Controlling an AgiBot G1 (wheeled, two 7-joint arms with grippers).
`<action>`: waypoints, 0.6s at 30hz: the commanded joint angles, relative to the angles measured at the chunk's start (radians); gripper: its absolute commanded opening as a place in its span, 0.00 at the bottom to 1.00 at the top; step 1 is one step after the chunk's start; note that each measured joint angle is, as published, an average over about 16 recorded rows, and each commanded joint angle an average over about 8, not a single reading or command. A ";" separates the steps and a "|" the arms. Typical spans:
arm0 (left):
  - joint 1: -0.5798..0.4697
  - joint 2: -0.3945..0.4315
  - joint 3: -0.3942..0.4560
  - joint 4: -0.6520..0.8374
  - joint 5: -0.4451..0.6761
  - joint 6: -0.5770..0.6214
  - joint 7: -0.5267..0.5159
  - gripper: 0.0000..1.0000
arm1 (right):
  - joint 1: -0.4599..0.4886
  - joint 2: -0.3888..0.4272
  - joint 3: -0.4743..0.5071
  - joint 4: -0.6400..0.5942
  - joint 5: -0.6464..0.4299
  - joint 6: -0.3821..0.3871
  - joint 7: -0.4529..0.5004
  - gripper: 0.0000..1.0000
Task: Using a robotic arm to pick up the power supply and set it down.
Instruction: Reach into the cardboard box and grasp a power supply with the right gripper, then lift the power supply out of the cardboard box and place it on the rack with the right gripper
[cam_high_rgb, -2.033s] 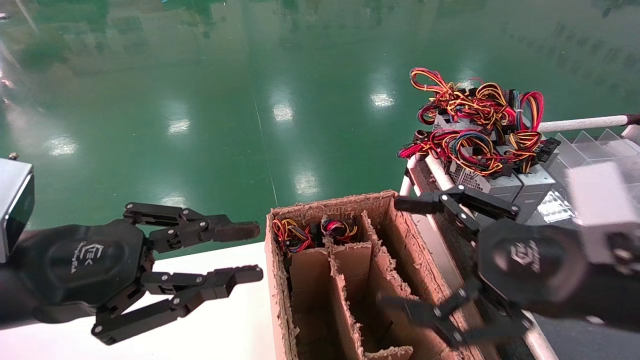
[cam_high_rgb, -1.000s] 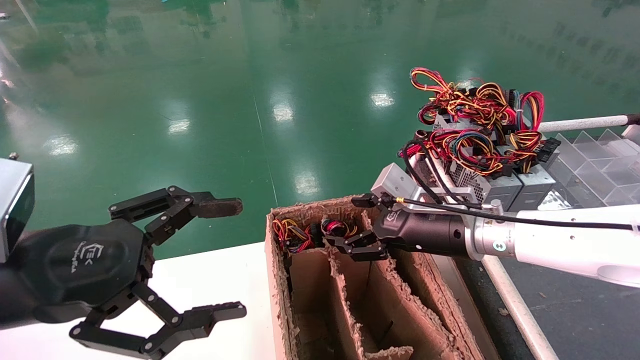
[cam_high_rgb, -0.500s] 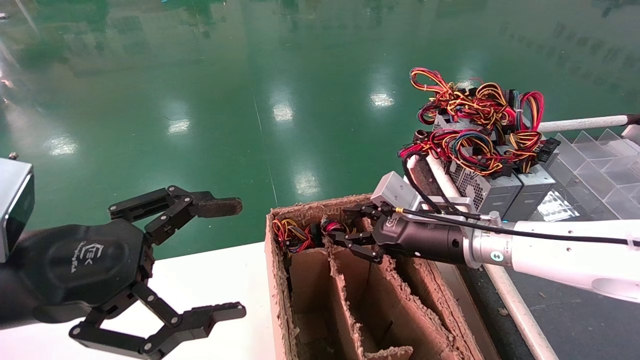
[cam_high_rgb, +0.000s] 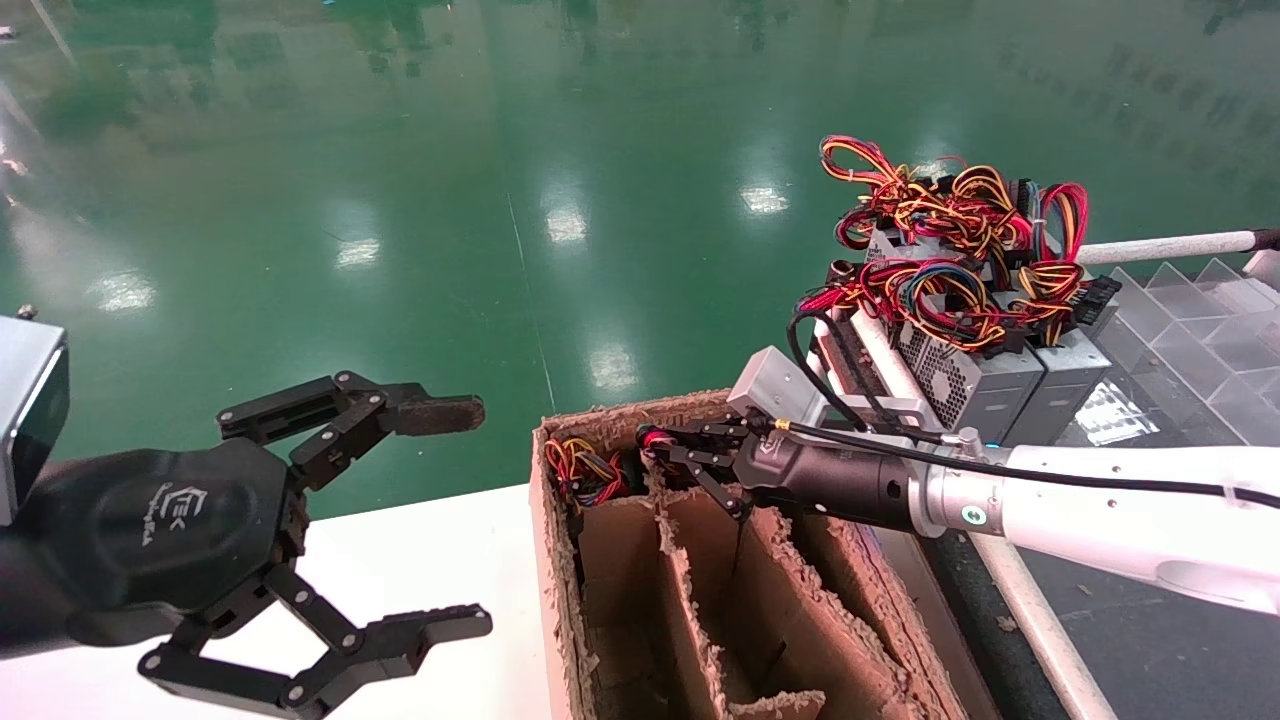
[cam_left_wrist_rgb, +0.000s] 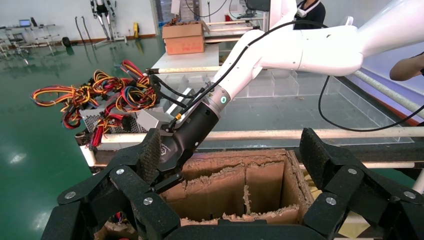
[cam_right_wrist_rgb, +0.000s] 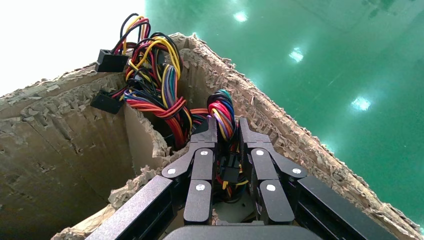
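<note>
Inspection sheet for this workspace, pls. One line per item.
Surface: white table, carrying a torn cardboard box with dividers.
Job's things: wire bundle of a power supply in the box's far compartment; casing partly visible.
Clutter: second bundle in the neighbouring compartment; grey units with tangled wires on the rack to the right; clear divider tray.
Hands: right hand reaches into the box, fingers closed on the wire bundle; left hand open above the table, holding nothing.
Cables: black cable runs along the right forearm.
Surroundings: glossy green floor.
</note>
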 joint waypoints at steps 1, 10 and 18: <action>0.000 0.000 0.000 0.000 0.000 0.000 0.000 1.00 | -0.002 -0.002 -0.001 0.002 -0.002 0.004 0.000 0.00; 0.000 0.000 0.000 0.000 0.000 0.000 0.000 1.00 | -0.012 0.011 0.018 0.023 0.023 0.009 -0.009 0.00; 0.000 0.000 0.000 0.000 0.000 0.000 0.000 1.00 | -0.036 0.052 0.066 0.100 0.075 0.033 -0.019 0.00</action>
